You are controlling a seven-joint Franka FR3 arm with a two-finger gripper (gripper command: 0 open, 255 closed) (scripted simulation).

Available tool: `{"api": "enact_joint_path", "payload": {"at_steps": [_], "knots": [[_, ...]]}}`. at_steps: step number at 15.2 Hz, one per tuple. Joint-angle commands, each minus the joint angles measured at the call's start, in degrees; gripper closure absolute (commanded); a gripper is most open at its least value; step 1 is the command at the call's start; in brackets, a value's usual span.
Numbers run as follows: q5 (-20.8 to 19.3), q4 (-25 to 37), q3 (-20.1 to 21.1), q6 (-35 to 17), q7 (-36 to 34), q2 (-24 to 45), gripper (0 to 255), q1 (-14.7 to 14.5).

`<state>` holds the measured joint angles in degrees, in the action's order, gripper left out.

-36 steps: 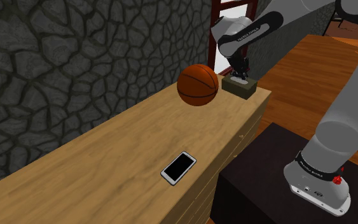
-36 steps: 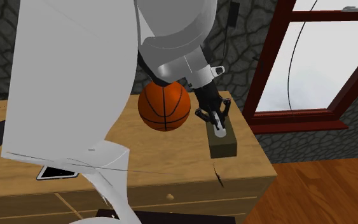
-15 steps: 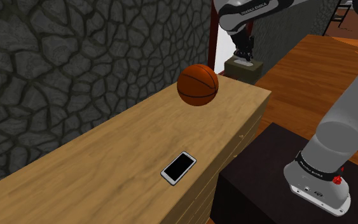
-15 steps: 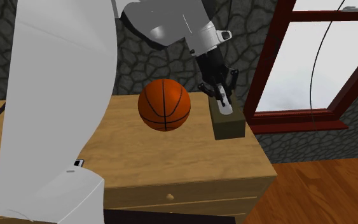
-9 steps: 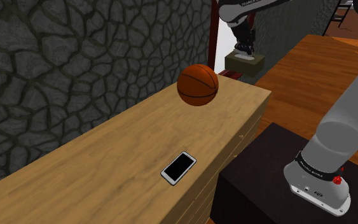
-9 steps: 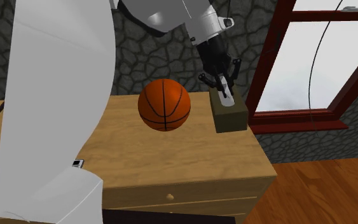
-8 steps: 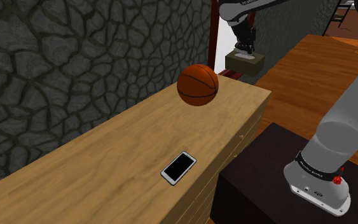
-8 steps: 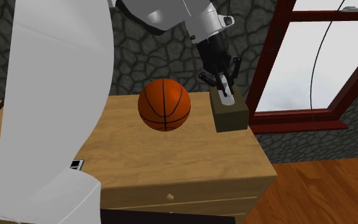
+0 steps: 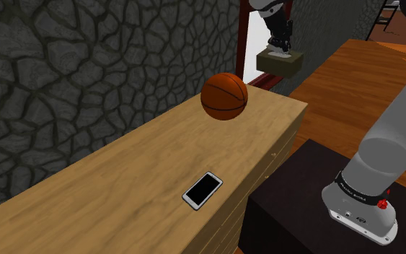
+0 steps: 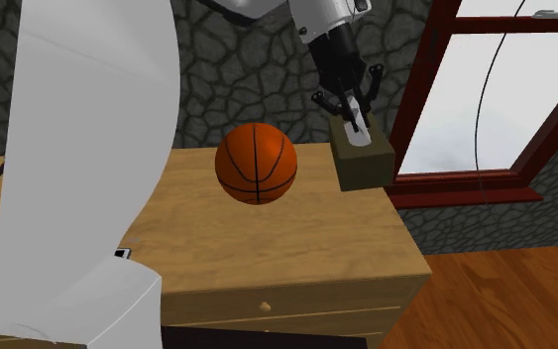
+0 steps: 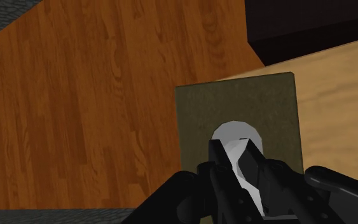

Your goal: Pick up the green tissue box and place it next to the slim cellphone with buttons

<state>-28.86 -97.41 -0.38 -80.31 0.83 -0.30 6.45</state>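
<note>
Above the wooden dresser (image 10: pixel 267 248), the arm (image 10: pixel 68 149) points downward, end effector (image 10: pixel 352 111) clasping the olive tissue box (image 10: pixel 364 164).

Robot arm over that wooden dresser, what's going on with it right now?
The white arm's black jaws are shut on the white tissue poking from an olive-green tissue box, holding it in the air above the far end of the wooden dresser, past the basketball. The cellphone lies near the dresser's front edge, well away, so the box is not yet placed.
</note>
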Motion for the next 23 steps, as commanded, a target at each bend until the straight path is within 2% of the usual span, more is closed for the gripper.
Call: {"api": "enact_joint_path", "payload": {"at_steps": [1,12,23], "knots": [[-0.06,0.86,0.06,0.99,0.42,-0.18,255,-0.06],[5.22,-0.29,7.97,8.77,-13.14,-2.45,255,-7.47],[11.01,7.13,15.93,16.58,-28.12,2.68,255,-15.19]]}}
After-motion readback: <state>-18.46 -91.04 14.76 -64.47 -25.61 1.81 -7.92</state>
